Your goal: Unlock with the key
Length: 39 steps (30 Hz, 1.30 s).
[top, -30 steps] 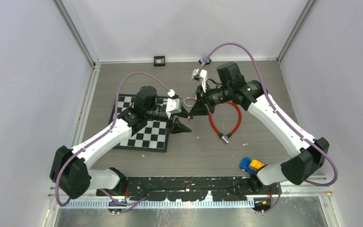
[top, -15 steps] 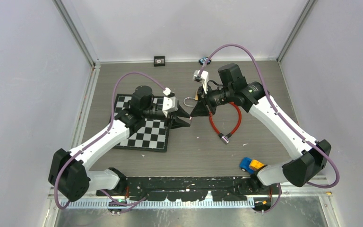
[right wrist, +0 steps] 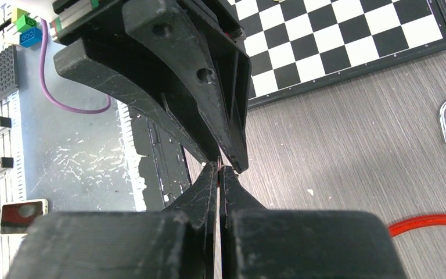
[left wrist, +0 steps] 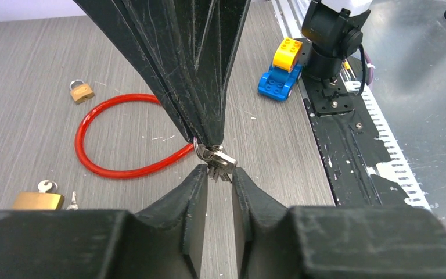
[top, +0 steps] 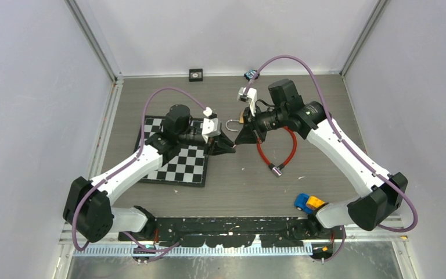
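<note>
Left wrist view: pinches key bunch (left wrist: 216,161) between pressed-together right gripper (left wrist: 209,141) tips. Brackets it with left gripper (left wrist: 218,174) slightly spread

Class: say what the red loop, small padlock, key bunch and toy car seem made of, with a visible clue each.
Red loop: glossy plastic-coated cable, likely; it shines and curves smoothly. Small padlock: brass-coloured body, silvery shackle, probably metal. Key bunch: silvery glinting metal. Toy car: glossy plastic, blue and yellow studded bricks.

Chessboard (top: 177,163) left, padlock (left wrist: 35,200) centre, cable (left wrist: 79,135) right
</note>
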{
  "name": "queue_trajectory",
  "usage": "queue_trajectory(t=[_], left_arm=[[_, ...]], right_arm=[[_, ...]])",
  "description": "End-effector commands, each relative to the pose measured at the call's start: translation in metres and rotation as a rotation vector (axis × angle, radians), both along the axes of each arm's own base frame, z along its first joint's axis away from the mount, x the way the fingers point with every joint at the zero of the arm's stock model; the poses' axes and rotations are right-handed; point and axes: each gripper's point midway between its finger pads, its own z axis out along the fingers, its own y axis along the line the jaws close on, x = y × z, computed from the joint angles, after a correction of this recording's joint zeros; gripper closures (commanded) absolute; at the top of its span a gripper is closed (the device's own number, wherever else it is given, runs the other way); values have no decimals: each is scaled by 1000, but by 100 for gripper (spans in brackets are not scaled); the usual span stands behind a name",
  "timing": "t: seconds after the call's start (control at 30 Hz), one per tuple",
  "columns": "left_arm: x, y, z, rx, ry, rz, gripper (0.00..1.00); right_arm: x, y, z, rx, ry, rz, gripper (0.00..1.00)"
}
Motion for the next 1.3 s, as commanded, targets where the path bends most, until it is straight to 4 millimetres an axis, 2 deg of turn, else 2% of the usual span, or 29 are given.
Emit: queue_trajectory(t=[0.0,0.2,0.47,0.67,0.93,1.03,1.17,1.27], left_arm=[[0,-1,18,-49,-61,-24,79],[-2,1,16,-48,-84,-17,83],[-3,3,14,-43,-82,-16,100],[-2,3,12,-38,-77,-3,100],[12,4,12,-20,-38,91,100],[18,4,12,-14,-14,133,100],[19,6,11,-1,1,155,100],[15,9,8,18,15,152,100]], right_arm=[[-2,-2,14,26,-66,-3,99],[-1,-6,11,6,-83,-18,99],[3,-10,10,-9,-101,-38,99],[7,-13,4,-37,-118,-55,99],[13,-18,-4,-94,-155,-86,97],[12,-18,-6,-100,-156,-84,91],[10,-20,-8,-102,-157,-85,73],[5,-22,-9,-92,-158,-77,63]])
